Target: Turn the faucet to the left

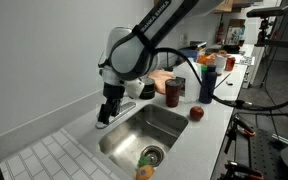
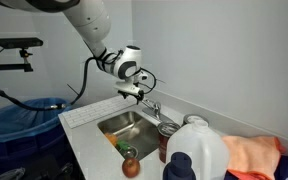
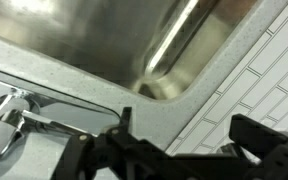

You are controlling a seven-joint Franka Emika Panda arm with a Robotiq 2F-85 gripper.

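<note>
The chrome faucet [image 1: 125,108] stands on the counter at the back edge of the steel sink [image 1: 169,122]. In the wrist view its rounded base [image 3: 4,122] with a red and blue mark is at the left, and the thin spout runs right toward one finger. My gripper [image 1: 108,110] hangs low over the counter just beside the faucet, also shown in an exterior view [image 2: 135,91]. Its fingers [image 3: 184,135] are spread apart with only counter between them. I cannot tell whether a finger touches the spout.
The sink holds a round drain [image 1: 152,155] and an orange item [image 1: 144,172]. An apple [image 1: 196,114], a can [image 1: 173,93] and a dark bottle [image 1: 206,80] stand on the counter. A white jug [image 2: 199,155] and orange cloth [image 2: 252,155] are close to one camera. White tiles [image 3: 269,75] pattern the counter beside the sink.
</note>
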